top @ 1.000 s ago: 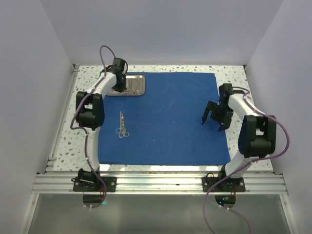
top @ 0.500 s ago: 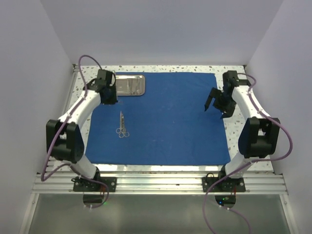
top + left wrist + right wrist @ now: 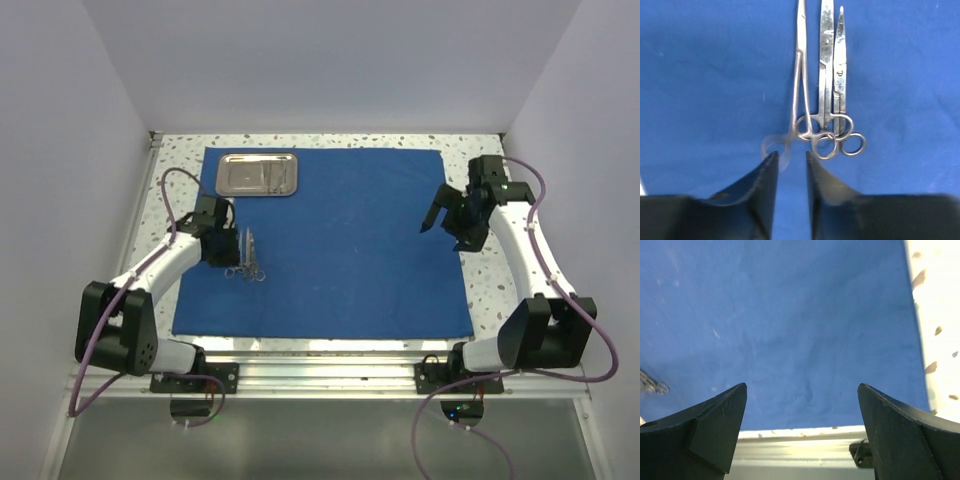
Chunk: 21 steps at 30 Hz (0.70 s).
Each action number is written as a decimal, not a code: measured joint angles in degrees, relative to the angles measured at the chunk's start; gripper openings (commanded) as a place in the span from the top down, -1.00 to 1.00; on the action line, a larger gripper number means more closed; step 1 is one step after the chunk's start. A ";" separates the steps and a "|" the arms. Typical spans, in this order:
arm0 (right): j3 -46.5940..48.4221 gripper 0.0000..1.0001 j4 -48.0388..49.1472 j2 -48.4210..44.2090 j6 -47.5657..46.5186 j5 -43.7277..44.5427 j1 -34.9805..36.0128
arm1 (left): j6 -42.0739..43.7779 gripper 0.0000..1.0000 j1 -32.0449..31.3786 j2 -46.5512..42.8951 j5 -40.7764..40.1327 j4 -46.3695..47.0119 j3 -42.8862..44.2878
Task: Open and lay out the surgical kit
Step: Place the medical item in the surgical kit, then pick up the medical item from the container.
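Note:
The royal-blue cloth (image 3: 350, 250) lies spread flat on the table. The shiny steel tray (image 3: 258, 174) sits on its far left corner. Three thin silver ring-handled instruments (image 3: 250, 258) lie side by side on the cloth's left part: forceps (image 3: 799, 75) and two scissor-like tools (image 3: 826, 60). My left gripper (image 3: 230, 250) is low at their handle end, jaws narrowly apart (image 3: 790, 156). A blurred forceps ring (image 3: 774, 146) lies by the left fingertip. My right gripper (image 3: 443, 228) hovers wide open and empty (image 3: 802, 385) over the cloth's right part (image 3: 790, 315). I cannot make out tweezers.
Speckled tabletop (image 3: 490, 290) shows around the cloth. An aluminium rail (image 3: 330, 375) runs along the near edge and also shows in the right wrist view (image 3: 800, 450). White walls close in the left, right and back sides.
My left gripper moved from the tray toward me to the instruments on the cloth, where forceps now lie beside the earlier pair. My right gripper moved higher.

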 measured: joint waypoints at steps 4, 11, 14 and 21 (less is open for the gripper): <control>-4.26 -0.97 -0.59 -2.97 1.49 -2.25 1.66 | -0.17 -0.49 -0.09 0.83 -0.57 -1.99 2.84; -9.01 -0.97 -0.39 -10.71 3.34 -4.11 2.78 | -0.90 -0.43 -0.22 7.45 -4.55 -3.85 24.02; -9.62 -0.97 -0.63 -12.46 3.96 -4.33 2.78 | -1.31 -0.38 -0.22 16.22 -5.84 -2.12 33.70; -8.79 -0.96 -0.94 -12.66 4.59 -3.10 2.78 | -1.46 -0.23 0.17 45.97 -7.23 -0.81 60.46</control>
